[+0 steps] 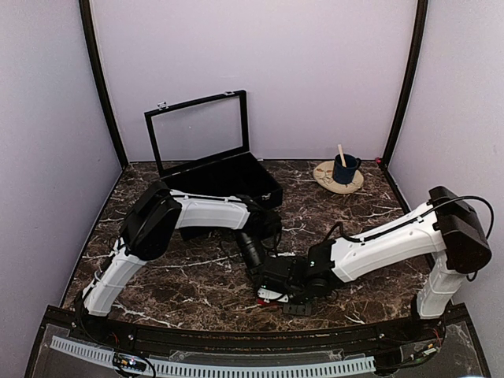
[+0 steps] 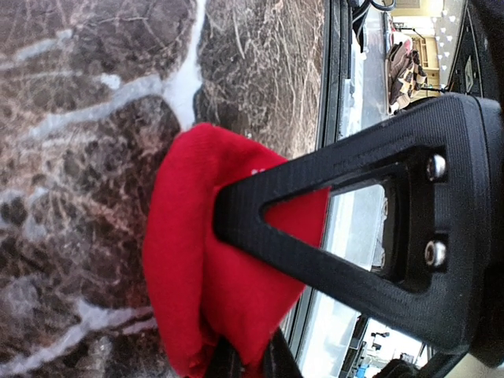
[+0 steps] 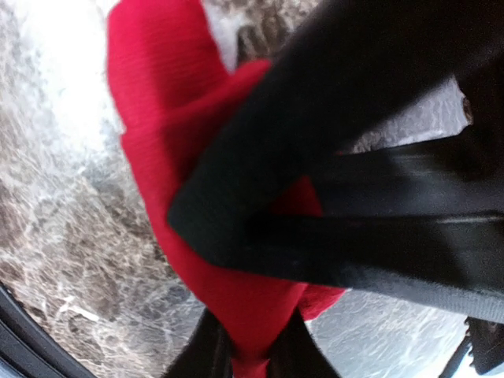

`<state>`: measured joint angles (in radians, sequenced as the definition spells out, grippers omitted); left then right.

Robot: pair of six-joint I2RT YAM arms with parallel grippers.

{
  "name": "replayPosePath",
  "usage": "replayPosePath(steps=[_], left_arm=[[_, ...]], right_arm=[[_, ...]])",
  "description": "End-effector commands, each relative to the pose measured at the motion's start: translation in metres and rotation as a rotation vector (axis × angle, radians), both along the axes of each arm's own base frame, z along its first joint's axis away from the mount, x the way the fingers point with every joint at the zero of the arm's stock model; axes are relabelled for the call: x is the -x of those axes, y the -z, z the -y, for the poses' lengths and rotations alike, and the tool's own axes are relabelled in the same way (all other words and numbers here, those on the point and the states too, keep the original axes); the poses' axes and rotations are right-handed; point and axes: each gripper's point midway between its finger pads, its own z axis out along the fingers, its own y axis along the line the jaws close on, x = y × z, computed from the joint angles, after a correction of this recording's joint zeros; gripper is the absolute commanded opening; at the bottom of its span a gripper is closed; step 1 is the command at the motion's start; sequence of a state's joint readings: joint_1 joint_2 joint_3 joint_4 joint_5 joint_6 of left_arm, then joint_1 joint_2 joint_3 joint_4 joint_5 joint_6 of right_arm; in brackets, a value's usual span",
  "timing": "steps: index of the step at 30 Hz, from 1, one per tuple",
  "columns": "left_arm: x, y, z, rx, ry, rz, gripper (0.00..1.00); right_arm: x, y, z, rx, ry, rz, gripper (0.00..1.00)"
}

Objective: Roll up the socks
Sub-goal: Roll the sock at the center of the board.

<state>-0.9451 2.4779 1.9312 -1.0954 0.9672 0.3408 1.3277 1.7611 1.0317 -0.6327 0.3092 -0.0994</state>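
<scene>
The socks [image 1: 264, 298] show as a small red bundle at the near middle of the marble table, mostly hidden under both grippers. In the left wrist view the red socks [image 2: 181, 260] are bunched on the marble, and my left gripper [image 2: 232, 295] is shut on the fabric, one black finger [image 2: 315, 260] lying across the bundle. In the right wrist view the socks [image 3: 157, 118] run down to a pinched end, and my right gripper [image 3: 236, 299] is shut on them. From above, the left gripper [image 1: 264, 277] and the right gripper [image 1: 280, 290] meet over the bundle.
An open black case [image 1: 228, 183] with its lid up stands at the back left. A blue mug [image 1: 344, 168] with a wooden stick sits on a round wooden plate [image 1: 327, 179] at the back right. The table's front edge [image 1: 236, 324] runs close to the grippers.
</scene>
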Motion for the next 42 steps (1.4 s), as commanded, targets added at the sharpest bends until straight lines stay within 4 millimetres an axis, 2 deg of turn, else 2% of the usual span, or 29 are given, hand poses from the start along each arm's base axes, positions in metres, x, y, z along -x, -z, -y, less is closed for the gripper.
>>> replayPosePath(steps=[1, 6, 11, 16, 25, 33, 42], left_arm=[[-0.007, 0.018, -0.010, -0.060, 0.016, 0.048, 0.00], [-0.018, 0.021, -0.013, -0.079, -0.018, 0.084, 0.06], [-0.036, -0.001, -0.007, 0.007, -0.118, 0.106, 0.13], [-0.051, -0.020, -0.005, 0.095, -0.206, 0.113, 0.15], [-0.058, -0.041, -0.009, 0.170, -0.285, 0.102, 0.19], [-0.058, -0.045, -0.016, 0.182, -0.321, 0.115, 0.21], [-0.084, -0.048, -0.031, 0.182, -0.456, 0.247, 0.22]], right_arm=[[0.001, 0.008, 0.002, 0.025, 0.013, -0.044, 0.07], [0.003, 0.004, 0.002, 0.016, 0.024, -0.061, 0.03], [0.004, 0.000, -0.002, -0.025, 0.061, -0.128, 0.00], [0.003, -0.004, -0.005, -0.056, 0.085, -0.169, 0.00], [0.002, -0.003, -0.003, -0.090, 0.141, -0.268, 0.00], [0.001, -0.004, -0.005, -0.130, 0.185, -0.361, 0.00], [-0.001, -0.006, -0.006, -0.175, 0.237, -0.458, 0.00]])
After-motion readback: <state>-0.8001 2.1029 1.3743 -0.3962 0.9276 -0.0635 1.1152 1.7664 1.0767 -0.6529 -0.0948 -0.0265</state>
